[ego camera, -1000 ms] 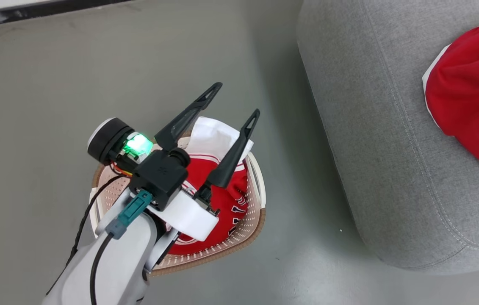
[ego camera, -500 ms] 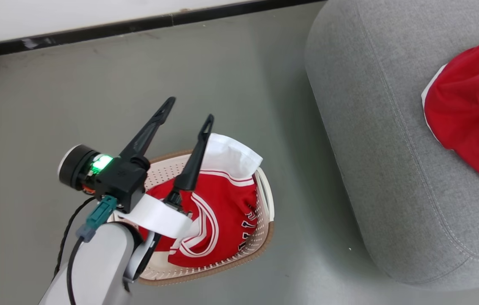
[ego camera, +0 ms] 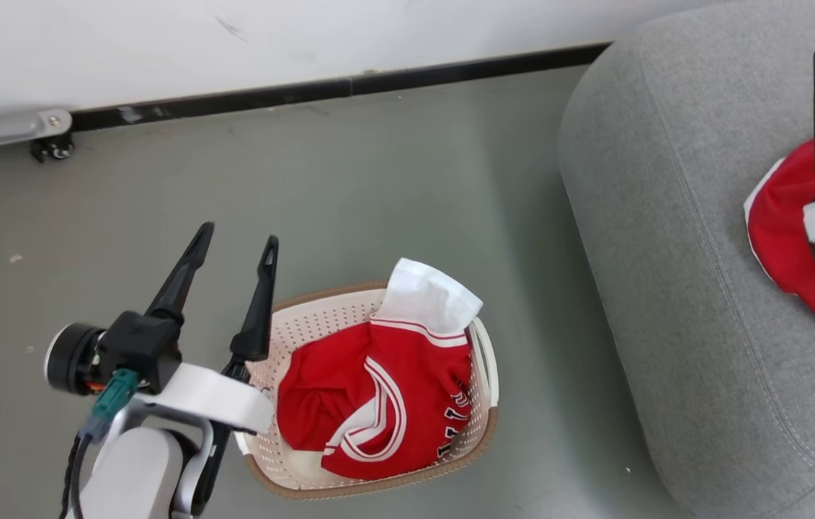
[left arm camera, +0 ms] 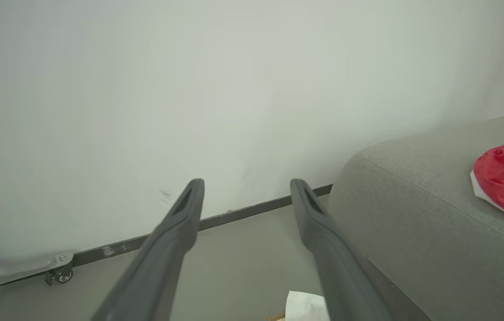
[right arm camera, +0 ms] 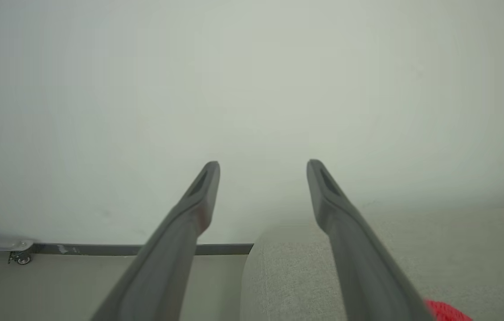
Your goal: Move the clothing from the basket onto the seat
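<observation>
So it looks about halfway done: one plain red top (ego camera: 775, 238) is already lying on the sofa (ego camera: 666, 252), and the striped red jersey (ego camera: 371, 404) is the one left in the basket (ego camera: 292, 328), which sits on the floor just beside the sofa's rounded end. The jersey is bunched up in there, with its white panel flopped up over the far rim. Both grippers are empty right now. The left gripper (ego camera: 238, 236) has its jaws spread wide with nothing between them, hanging just off the basket's left edge and pointing at the wall instead of down into the basket. The right gripper (right arm camera: 264, 164) is spread wide too, nothing in it, up over the sofa by the plain red top. My read is we're in the gap between garment one and garment two. The next move probably falls to the left arm since it's closest: tip the fingers down, drop into the basket, pinch a good fold of the red fabric, then lift high enough to clear the rim before swinging over to the sofa.
</observation>
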### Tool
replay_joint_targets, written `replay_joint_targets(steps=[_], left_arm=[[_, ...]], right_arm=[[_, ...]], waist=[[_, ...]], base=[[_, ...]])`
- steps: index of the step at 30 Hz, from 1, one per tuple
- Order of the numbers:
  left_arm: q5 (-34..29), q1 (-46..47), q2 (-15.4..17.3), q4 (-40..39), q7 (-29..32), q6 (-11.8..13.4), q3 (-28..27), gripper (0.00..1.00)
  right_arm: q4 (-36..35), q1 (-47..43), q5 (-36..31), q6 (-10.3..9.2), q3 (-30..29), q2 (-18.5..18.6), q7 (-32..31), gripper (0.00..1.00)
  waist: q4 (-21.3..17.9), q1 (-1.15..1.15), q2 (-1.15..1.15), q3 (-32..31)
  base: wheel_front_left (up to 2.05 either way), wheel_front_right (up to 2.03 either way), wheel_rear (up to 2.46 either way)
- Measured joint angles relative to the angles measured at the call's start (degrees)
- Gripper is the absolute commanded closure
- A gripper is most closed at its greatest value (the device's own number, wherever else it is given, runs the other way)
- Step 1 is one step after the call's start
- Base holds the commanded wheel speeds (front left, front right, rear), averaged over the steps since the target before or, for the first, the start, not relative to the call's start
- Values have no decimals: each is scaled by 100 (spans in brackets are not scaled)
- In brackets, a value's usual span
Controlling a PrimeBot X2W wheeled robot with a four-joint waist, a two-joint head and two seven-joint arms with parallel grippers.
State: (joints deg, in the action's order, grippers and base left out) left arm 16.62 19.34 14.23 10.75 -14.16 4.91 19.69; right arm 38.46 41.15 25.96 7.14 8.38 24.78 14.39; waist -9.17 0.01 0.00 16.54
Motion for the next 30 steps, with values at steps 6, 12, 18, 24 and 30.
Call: replay_joint_targets(steps=[6,12,18,24,30], left_arm=[[130,-323,1,20,-7,147,-291,0],[198,-577,-66,-152,-7,274,-594,0],[243,-917,-114,-249,-8,300,-756,0],[242,-1287,-198,-342,-7,300,-805,0],[242,-1611,-231,-361,-7,300,-881,0]], right_arm=[[-187,-414,-176,0,-75,-232,4,0],[-403,-856,-210,0,-77,-492,5,0],[-641,-1321,-393,0,-100,-732,5,0],[-912,-1882,-532,0,-176,-1080,5,0],[-1084,-2431,-680,0,-205,-1383,5,0]], waist=[[188,0,0,-249],[362,0,0,-497],[513,0,0,-745],[650,0,0,-1035],[737,0,0,-1269]], base=[[0,0,0],[0,0,0],[0,0,0],[0,0,0],[0,0,0]])
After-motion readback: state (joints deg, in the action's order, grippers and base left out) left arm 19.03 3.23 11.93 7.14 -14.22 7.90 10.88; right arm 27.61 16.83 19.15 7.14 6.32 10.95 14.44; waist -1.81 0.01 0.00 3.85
